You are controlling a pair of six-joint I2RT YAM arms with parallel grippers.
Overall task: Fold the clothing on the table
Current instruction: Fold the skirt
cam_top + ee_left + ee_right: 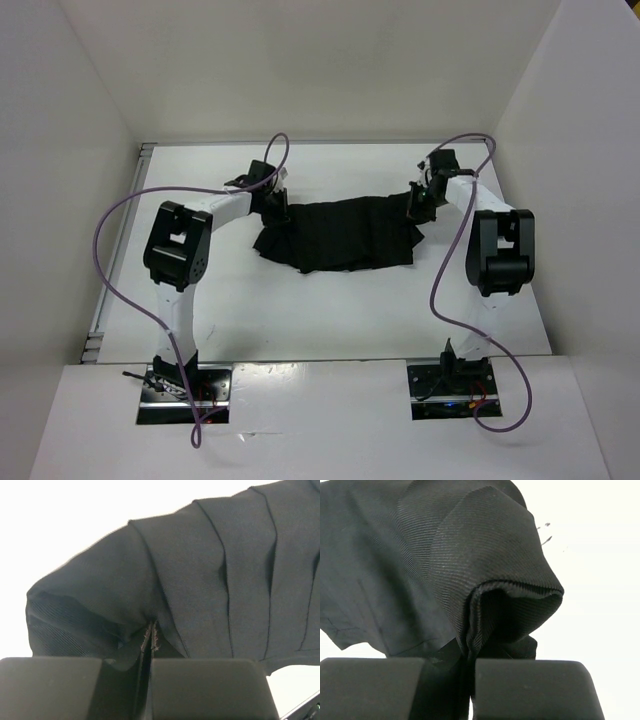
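Note:
The clothing [342,236] is a black pleated garment spread across the middle of the white table [300,310], sagging between my two arms. My left gripper [273,205] is shut on the clothing at its left end. In the left wrist view the fabric [200,580] bunches into the closed jaws of the left gripper [150,652], their fingertips worn and frayed. My right gripper [418,203] is shut on the right end. The right wrist view shows a ribbed fold of the clothing [470,565] clamped in the right gripper [471,660].
White walls enclose the table on the left, right and far sides. Purple cables [120,270] loop from each arm down to the bases [185,385] at the near edge. A metal rim [100,320] runs along the table's left side.

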